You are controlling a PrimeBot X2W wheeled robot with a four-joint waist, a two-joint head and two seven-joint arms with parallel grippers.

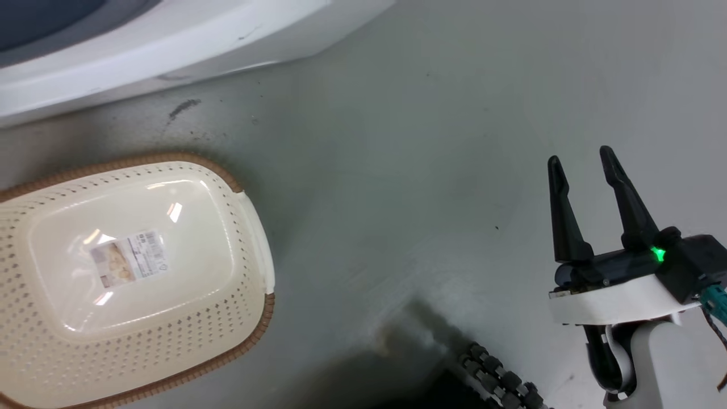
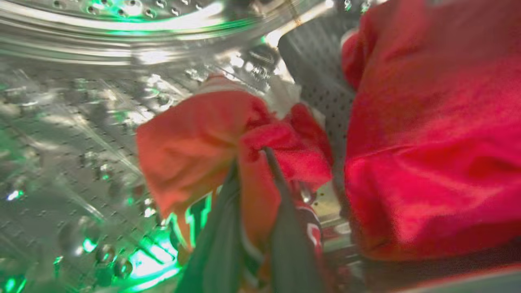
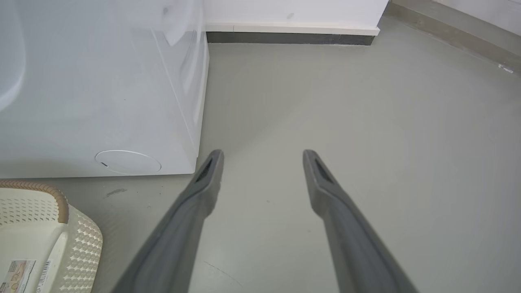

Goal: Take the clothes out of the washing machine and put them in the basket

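Inside the perforated, mirror-bright steel drum (image 2: 61,142) of the washing machine (image 1: 170,51), the left gripper (image 2: 250,160) has its two long dark fingers drawn close together, clamped on a bunched fold of the trimmed garment (image 2: 195,138). This is soft red cloth with a white edge at its top and a patch of black-and-white print low beside the fingers. The plain garment (image 2: 427,142), a larger mass of creased bright red fabric, lies just beside it in the drum. The view is blurred, and green light reflects off the metal. The right gripper (image 1: 580,158) hangs over the smooth grey floor (image 1: 426,142) with its tapered fingers spread apart and nothing between them. The basket (image 1: 227,318) stands on the floor near the machine's glossy white front panel. It is a cream plastic rounded rectangle with perforated walls, a brown woven-look rim, a white side handle, and a printed label (image 1: 129,258) on its smooth base.
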